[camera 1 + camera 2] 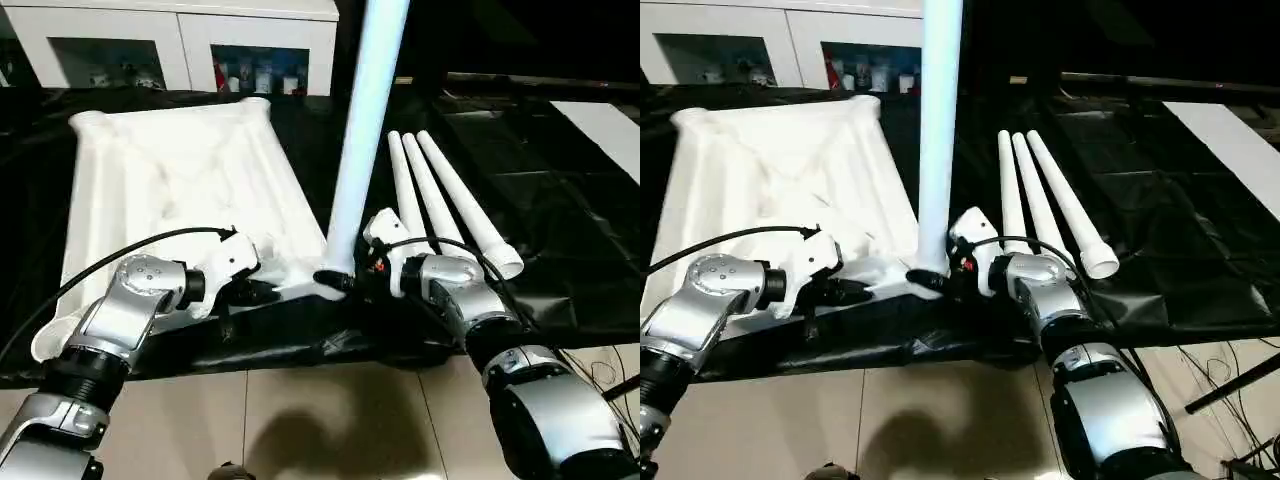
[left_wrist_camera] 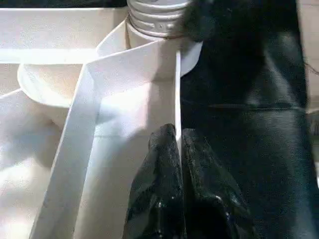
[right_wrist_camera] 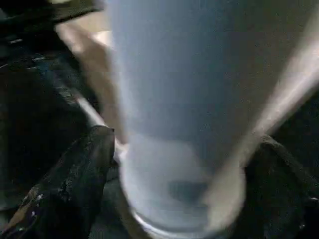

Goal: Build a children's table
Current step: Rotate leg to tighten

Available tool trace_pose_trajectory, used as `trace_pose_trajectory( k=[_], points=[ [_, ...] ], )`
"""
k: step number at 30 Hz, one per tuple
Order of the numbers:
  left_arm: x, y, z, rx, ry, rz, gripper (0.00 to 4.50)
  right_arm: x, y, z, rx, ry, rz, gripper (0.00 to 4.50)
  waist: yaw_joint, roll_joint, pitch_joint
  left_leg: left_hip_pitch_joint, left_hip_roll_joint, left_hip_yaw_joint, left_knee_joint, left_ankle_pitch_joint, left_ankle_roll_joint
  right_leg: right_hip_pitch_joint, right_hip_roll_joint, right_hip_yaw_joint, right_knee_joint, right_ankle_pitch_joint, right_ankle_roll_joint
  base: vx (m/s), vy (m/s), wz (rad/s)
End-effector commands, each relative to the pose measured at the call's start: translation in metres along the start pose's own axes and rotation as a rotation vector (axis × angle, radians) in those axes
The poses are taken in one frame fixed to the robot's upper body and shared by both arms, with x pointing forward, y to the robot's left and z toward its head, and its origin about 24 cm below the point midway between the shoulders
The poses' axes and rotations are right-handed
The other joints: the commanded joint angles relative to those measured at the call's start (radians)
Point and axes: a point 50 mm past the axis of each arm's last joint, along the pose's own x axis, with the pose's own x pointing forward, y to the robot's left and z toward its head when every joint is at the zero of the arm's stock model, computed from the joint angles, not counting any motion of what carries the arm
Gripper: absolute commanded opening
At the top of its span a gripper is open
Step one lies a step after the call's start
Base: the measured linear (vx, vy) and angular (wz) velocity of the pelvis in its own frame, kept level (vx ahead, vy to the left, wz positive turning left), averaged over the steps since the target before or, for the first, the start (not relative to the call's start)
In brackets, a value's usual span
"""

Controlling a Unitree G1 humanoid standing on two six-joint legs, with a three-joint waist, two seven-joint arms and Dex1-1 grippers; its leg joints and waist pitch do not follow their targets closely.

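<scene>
— Looking down from the head camera, what do you have?

— I see the tabletop [image 1: 175, 180] lying underside up on black sheeting [image 1: 560, 180], with one leg [image 1: 365, 120] standing upright at its near right corner. Three more legs [image 1: 440, 195] lie side by side on the sheeting just to the right. A white cabinet [image 1: 180, 40] stands behind. My left arm reaches in low from the left, forearm angled towards that corner; my right arm bends in from the right, wrist turned to the leg's base.

— And the left wrist camera?

— It adds the detail: the left gripper [image 2: 179, 144] is pinched shut on a thin rib of the tabletop, near the corner socket [image 2: 154, 47], where a threaded end [image 2: 157, 17] sits.

— The right wrist?

— My right gripper [image 3: 174, 199] stands wide, one finger [image 3: 75, 179] either side of the leg's lower end, close against it.
</scene>
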Motion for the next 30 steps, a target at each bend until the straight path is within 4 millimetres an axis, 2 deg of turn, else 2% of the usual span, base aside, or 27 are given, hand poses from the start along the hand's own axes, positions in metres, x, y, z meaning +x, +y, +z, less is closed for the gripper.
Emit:
trace_pose_trajectory(
  k=[1,3,4,7,15,19,22,24,25,26,27,30],
  points=[
    [0.002,-0.004,0.012,0.037,-0.064,-0.054,0.00,-0.004,0.000,0.000,-0.024,0.006,0.029,3.93,-0.001,0.006,-0.067,0.011,0.012,0.008,-0.057,-0.135,0.067,0.054,-0.066,0.040,-0.064,0.022,-0.249,0.000,0.000,0.00],
    [0.002,-0.004,0.012,0.038,-0.064,-0.058,0.00,-0.004,0.001,0.001,-0.024,0.004,0.037,3.93,-0.001,0.007,-0.067,0.011,0.012,0.008,-0.057,-0.132,0.065,0.055,-0.066,0.040,-0.063,0.025,-0.250,0.000,0.000,0.00],
    [0.001,-0.004,0.012,0.039,-0.065,-0.061,0.00,-0.004,0.001,0.001,-0.023,0.004,0.041,3.77,-0.001,0.006,-0.067,0.011,0.012,0.008,-0.057,-0.130,0.066,0.054,-0.065,0.040,-0.062,0.029,-0.252,0.000,0.000,0.00],
    [0.000,-0.004,0.011,0.039,-0.065,-0.061,0.00,-0.003,0.002,0.001,-0.026,0.015,0.050,3.66,-0.001,0.006,-0.067,0.012,0.012,0.008,-0.057,-0.129,0.065,0.054,-0.066,0.040,-0.062,0.028,-0.252,0.000,0.000,0.00],
    [-0.003,-0.005,0.009,0.031,-0.061,-0.065,0.00,-0.003,0.003,0.001,-0.013,0.010,0.068,2.87,0.002,0.002,-0.067,0.011,0.012,0.008,-0.057,-0.120,0.070,0.055,-0.066,0.040,-0.061,0.031,-0.250,0.000,0.000,0.00],
    [-0.004,-0.006,0.007,0.026,-0.055,-0.067,0.00,-0.001,0.004,-0.003,-0.003,0.028,0.060,2.75,0.001,0.002,-0.067,0.010,0.012,0.008,-0.057,-0.117,0.069,0.054,-0.066,0.040,-0.060,0.032,-0.249,0.000,0.000,0.00],
    [-0.003,-0.004,0.006,0.016,-0.045,-0.024,0.00,0.002,0.001,-0.008,0.038,0.037,-0.036,2.73,-0.002,-0.001,-0.065,0.011,0.010,0.007,-0.059,-0.123,0.060,0.053,-0.067,0.041,-0.062,0.016,-0.244,0.000,0.000,0.00],
    [0.003,0.010,0.003,-0.035,-0.005,0.154,0.00,0.009,-0.006,-0.015,0.150,0.027,-0.273,2.73,-0.009,0.002,-0.064,0.015,0.011,0.007,-0.063,-0.148,0.039,0.050,-0.067,0.042,-0.067,-0.025,-0.239,0.000,0.000,0.00],
    [0.003,0.010,0.003,-0.035,-0.005,0.154,0.00,0.009,-0.006,-0.015,0.150,0.027,-0.273,2.72,-0.013,0.001,-0.062,0.017,0.008,0.005,-0.066,-0.164,0.020,0.050,-0.068,0.043,-0.073,-0.067,-0.230,0.000,0.000,0.00],
    [0.008,0.017,0.005,-0.079,-0.016,0.247,0.00,0.015,-0.007,-0.018,0.211,0.019,-0.384,2.72,-0.013,0.008,-0.064,0.018,0.008,0.003,-0.065,-0.174,0.008,0.051,-0.070,0.043,-0.074,-0.091,-0.222,0.000,0.000,0.00],
    [0.010,0.019,0.006,-0.097,-0.026,0.282,0.00,0.017,-0.007,-0.019,0.240,0.015,-0.430,2.72,-0.017,0.006,-0.062,0.017,0.008,0.006,-0.066,-0.180,0.004,0.048,-0.068,0.045,-0.077,-0.098,-0.218,0.000,0.000,0.00],
    [0.019,0.024,0.010,-0.165,-0.038,0.375,0.00,0.029,-0.004,-0.020,0.353,-0.027,-0.547,2.72,-0.015,0.004,-0.064,0.018,0.007,0.004,-0.066,-0.190,-0.008,0.049,-0.071,0.046,-0.081,-0.125,-0.201,0.000,0.000,0.00]
  ],
)
